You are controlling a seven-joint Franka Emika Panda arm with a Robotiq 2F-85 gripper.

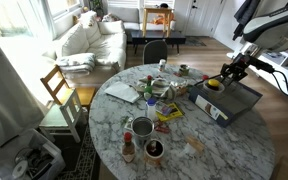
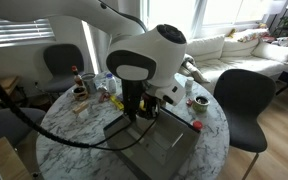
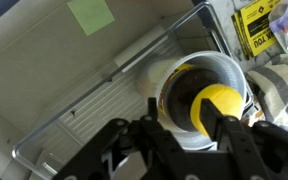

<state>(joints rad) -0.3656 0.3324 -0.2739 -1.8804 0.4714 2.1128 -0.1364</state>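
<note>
**Over the tray: gripper at the cup**

Gripper [image 3: 192, 128] fingers sit apart, straddling the cup's [image 3: 182, 92] near rim; can't tell whether the pads touch it. Yellow ball [image 3: 220, 104] lies inside. Cup stands in the clear plastic tray [image 3: 84, 95] on the round table [image 1: 224, 150]. Best kept centred and vertical so the cup doesn't tip.

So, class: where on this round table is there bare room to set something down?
The table is bare between the tray holding the cup and the near rim, and beside the wooden chair. The middle, around the packets and bottles, is crowded.
</note>
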